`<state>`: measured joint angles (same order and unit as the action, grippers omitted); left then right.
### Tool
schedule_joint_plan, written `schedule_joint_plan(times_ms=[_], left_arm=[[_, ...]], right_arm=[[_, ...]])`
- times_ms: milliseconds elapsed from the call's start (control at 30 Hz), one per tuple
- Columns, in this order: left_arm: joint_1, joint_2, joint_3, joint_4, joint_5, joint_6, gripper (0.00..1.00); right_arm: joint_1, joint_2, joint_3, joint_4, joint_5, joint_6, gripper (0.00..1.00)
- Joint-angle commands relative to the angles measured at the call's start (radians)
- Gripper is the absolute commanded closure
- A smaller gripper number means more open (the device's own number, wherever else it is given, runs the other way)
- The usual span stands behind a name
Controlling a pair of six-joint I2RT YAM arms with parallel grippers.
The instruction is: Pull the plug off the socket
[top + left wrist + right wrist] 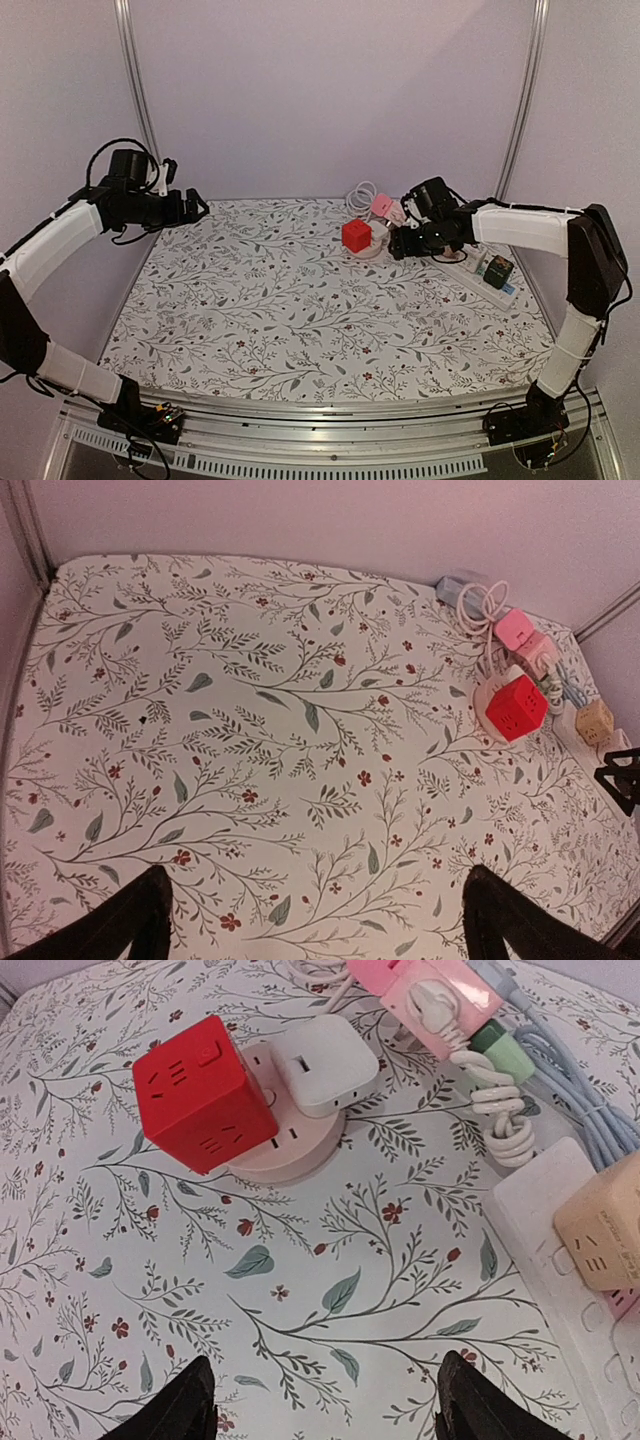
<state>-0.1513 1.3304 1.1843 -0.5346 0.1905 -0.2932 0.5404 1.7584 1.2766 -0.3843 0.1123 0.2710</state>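
Right gripper hovers short of the red cube plug seated on the round socket, jaws apart and empty, evidently aligning for a grasp. Left gripper is held clear, spread wide and empty.

Open floral tablecloth covers the left and middle of the table, giving broad room to pass. Obstacles crowd the far right corner. The red cube stands just beside the white plug on the round socket. A pink cube, coiled cable and power strip hem in the right side. The plug's near side faces bare cloth.
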Motion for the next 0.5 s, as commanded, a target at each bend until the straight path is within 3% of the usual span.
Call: schedule_joint_plan(times_ms=[0, 200, 467], left_arm=[[-0.021, -0.016, -0.004, 0.015, -0.011, 0.027, 0.01], [-0.032, -0.044, -0.009, 0.012, -0.063, 0.051, 0.00], [-0.034, -0.057, -0.009, 0.006, -0.089, 0.053, 0.00]], right_arm=[[0.018, 0.125, 0.089, 0.063, -0.130, -0.026, 0.25], [0.047, 0.252, 0.207, 0.072, -0.160, -0.050, 0.17], [0.093, 0.382, 0.344, 0.058, -0.144, -0.084, 0.15]])
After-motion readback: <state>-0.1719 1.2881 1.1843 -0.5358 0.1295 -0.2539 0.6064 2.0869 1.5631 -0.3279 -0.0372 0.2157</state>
